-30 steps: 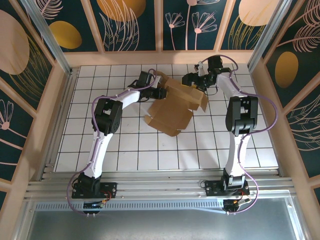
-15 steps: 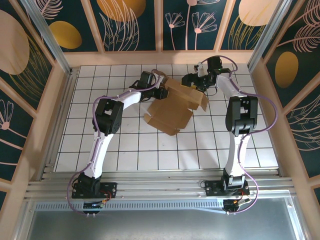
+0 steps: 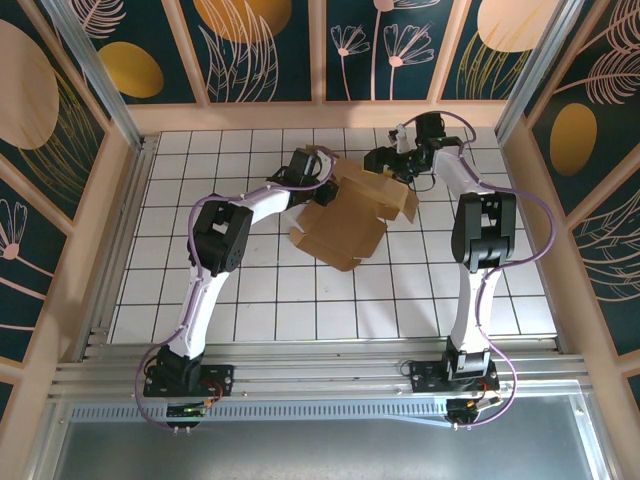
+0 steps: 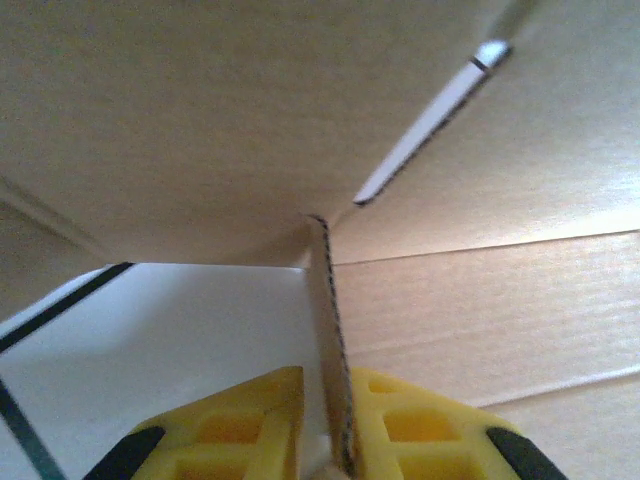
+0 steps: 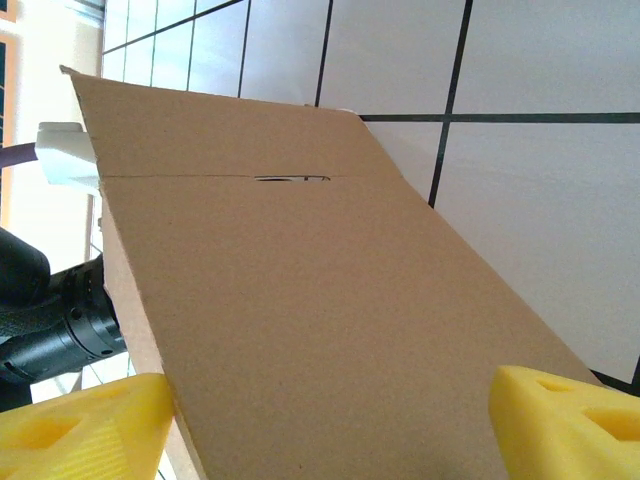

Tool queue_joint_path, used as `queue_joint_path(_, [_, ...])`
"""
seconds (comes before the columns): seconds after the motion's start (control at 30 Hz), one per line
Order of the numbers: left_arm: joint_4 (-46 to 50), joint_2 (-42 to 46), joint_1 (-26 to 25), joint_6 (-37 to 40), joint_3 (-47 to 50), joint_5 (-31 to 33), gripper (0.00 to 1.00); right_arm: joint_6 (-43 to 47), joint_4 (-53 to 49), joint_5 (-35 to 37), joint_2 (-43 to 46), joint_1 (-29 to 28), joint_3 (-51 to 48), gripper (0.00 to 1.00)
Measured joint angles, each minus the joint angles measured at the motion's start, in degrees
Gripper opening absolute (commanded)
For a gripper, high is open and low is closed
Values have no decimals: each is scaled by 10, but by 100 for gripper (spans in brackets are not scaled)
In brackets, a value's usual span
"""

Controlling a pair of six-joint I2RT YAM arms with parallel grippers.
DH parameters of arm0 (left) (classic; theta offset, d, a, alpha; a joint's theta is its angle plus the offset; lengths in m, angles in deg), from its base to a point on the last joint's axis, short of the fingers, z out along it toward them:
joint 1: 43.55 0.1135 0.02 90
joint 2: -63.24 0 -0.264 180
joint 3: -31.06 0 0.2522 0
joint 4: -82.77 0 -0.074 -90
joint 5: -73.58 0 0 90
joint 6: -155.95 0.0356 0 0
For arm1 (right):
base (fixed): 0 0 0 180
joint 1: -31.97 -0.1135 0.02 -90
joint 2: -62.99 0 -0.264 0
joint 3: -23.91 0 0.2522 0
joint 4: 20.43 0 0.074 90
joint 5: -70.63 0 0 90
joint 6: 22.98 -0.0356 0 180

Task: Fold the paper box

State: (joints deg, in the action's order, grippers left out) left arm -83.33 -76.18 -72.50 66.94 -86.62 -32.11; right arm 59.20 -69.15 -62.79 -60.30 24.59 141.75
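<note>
Now left pincer [image 4: 325, 405] tighter on paper box [image 3: 345, 225]

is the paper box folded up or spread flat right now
Mostly spread: the paper box lies open on the table, with only its far flaps raised, not closed into a box.
</note>
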Motion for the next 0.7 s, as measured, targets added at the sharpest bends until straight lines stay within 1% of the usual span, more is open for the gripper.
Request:
queue_joint_path(0.13, [-2,0,-7,18,0,25,22,0,0,0,2,0,-6,83])
queue_joint_path(0.33, [-4,0,-9,33,2,37,29,0,0,1,10,2,-16,83])
queue_joint_path(0.37, [-6,1,-10,33,4,38,32,0,0,1,10,2,-17,83])
queue_joint_path(0.43, [-12,7,-11,33,15,42,44,0,0,1,10,2,-19,83])
queue_joint_path(0.5, [-17,18,-11,32,32,45,50,2,-1,-1,11,1,-19,80])
queue_joint_path(0.53, [-18,25,-12,30,40,47,53,4,-1,-2,11,1,-19,75])
queue_joint_path(0.6, [-19,39,-13,27,54,55,54,4,-1,-5,13,1,-20,70])
queue_joint_path(0.7, [-21,65,-15,21,75,69,55,4,-1,-5,16,2,-20,71])
